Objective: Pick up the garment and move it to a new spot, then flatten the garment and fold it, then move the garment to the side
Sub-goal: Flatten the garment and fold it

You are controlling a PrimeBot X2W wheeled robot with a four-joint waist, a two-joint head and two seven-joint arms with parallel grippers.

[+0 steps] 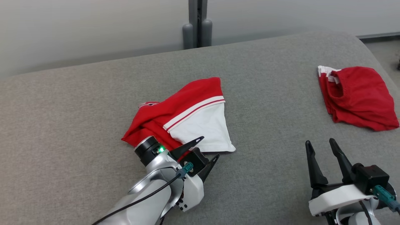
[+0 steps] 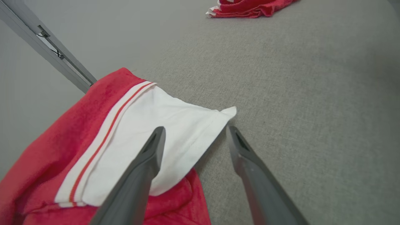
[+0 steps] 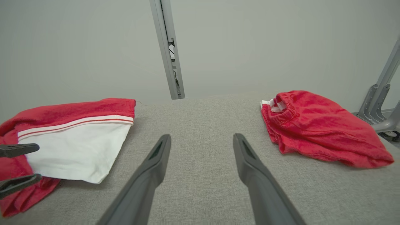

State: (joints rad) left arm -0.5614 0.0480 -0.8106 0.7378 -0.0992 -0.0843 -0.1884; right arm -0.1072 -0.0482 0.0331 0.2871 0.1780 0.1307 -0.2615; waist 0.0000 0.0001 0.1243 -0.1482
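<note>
A red garment (image 1: 187, 118) with a white panel and striped band lies crumpled in the middle of the grey padded surface (image 1: 78, 125). My left gripper (image 1: 210, 147) is open at its near edge, one finger over the white panel and the other just past the white corner. The left wrist view shows the garment (image 2: 109, 140) under the left finger, with the open left gripper (image 2: 196, 128) straddling the white hem. My right gripper (image 1: 320, 141) stands open over bare surface at the lower right. In the right wrist view the right gripper (image 3: 202, 136) holds nothing, with the garment (image 3: 78, 147) to its left.
A second red garment (image 1: 356, 97) with a white waistband lies bunched at the far right, near the surface's rounded edge; it also shows as a red heap (image 3: 318, 128). A grey post (image 1: 197, 25) stands behind the surface against the wall.
</note>
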